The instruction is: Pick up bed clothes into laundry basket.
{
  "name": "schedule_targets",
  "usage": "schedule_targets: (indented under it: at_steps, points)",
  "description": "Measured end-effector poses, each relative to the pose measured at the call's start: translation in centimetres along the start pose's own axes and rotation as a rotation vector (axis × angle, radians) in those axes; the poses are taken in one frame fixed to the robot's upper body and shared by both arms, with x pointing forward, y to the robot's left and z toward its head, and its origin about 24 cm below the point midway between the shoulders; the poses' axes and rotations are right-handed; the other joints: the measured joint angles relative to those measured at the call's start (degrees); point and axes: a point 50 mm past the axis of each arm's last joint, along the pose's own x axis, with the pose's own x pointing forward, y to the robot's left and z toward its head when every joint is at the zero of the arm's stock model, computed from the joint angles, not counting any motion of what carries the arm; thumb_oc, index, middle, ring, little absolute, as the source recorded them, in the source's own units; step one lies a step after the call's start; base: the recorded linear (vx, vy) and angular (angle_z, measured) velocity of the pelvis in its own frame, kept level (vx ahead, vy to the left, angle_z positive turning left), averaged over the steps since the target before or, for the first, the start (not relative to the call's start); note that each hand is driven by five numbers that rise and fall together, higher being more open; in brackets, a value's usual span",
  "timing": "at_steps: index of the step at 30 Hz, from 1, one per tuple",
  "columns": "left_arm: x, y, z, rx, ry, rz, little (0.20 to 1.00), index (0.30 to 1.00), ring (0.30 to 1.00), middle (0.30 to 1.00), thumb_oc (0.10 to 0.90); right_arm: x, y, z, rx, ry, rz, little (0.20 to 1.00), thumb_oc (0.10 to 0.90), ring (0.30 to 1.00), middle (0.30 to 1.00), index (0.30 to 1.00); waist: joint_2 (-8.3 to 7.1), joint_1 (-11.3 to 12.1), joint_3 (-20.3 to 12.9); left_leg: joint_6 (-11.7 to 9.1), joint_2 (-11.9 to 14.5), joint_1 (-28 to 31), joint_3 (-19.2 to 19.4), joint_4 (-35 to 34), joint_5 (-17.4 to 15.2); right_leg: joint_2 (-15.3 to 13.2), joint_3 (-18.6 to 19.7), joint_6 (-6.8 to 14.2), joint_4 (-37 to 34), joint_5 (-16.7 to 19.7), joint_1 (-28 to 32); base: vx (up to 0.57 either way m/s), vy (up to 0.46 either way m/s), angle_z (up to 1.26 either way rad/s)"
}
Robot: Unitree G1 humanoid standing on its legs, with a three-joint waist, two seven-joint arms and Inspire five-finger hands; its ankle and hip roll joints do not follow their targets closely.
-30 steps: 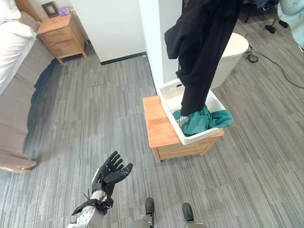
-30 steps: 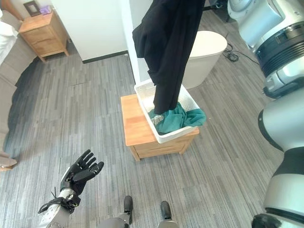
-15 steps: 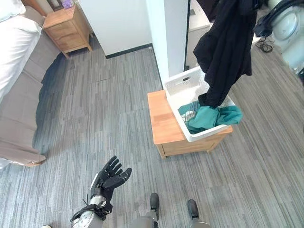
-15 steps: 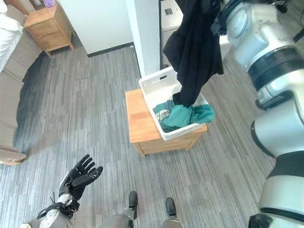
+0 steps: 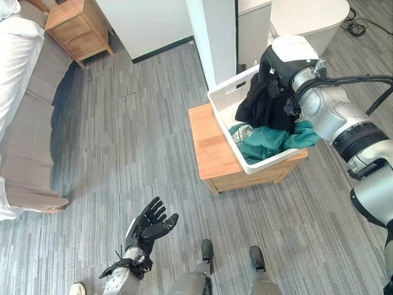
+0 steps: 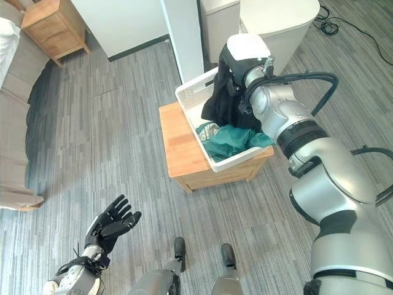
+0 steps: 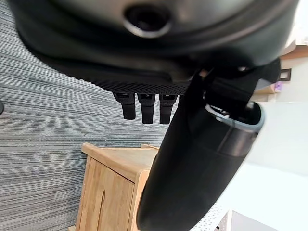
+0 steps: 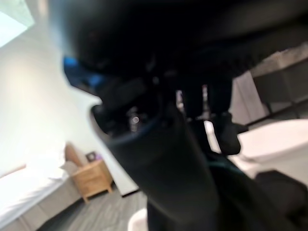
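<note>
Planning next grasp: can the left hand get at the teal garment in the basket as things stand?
Probably not. The left hand hangs open, low over bare floor, well short of the laundry basket; the right arm and black garment also partly cover the teal garment.

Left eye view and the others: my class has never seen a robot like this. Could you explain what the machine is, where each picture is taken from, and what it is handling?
It is a humanoid robot with two arms and dark, fingered hands. The two wide pictures come from cameras in its head, looking down. The two close ones come from cameras on its wrists, so each hand looms large. The left hand hangs open and idle above the floor. The right arm reaches over a white laundry basket on a low wooden table. A black garment is bunched around the right hand, above teal clothes lying in the basket. A bed stands at the left.
</note>
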Motion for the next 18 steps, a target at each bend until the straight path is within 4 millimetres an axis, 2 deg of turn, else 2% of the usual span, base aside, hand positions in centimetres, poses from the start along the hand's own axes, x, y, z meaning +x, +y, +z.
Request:
schedule_targets:
  at_steps: [8, 9, 18]
  points:
    - [0.0, 0.1, -0.1, -0.001, 0.003, 0.003, 0.9, 0.9, 0.9, 0.9, 0.8, -0.3, -0.4, -2.6, 0.018, 0.108, -0.012, 0.3, 0.4, 0.3, 0.3, 0.3, 0.24, -0.14, 1.2, 0.0, -0.06, -0.49, 0.04, 0.0, 0.0, -0.07, 0.09, 0.08, 0.0, -0.04, -0.54, 0.0, 0.0, 0.0]
    - [0.0, 0.0, -0.1, -0.001, 0.002, 0.003, 0.9, 0.9, 0.9, 0.9, 0.8, -0.4, -0.5, -2.8, 0.016, 0.112, -0.013, 0.9, 0.8, 0.9, 0.9, 0.9, 0.31, -0.16, 1.27, 0.0, -0.07, -0.51, 0.04, 0.0, 0.0, -0.07, 0.1, 0.08, 0.0, -0.04, -0.54, 0.0, 0.0, 0.0]
    - [0.6, -0.4, 0.5, 0.01, -0.019, -0.015, 0.9, 0.9, 0.9, 0.9, 0.8, -0.3, -0.8, -2.5, 0.019, 0.1, -0.021, 0.9, 0.8, 0.9, 0.9, 0.9, 0.46, -1.19, 1.59, 0.0, -0.12, -0.48, 0.21, 0.0, 0.0, -0.15, 0.16, 0.11, 0.0, -0.07, -0.53, 0.0, 0.0, 0.0]
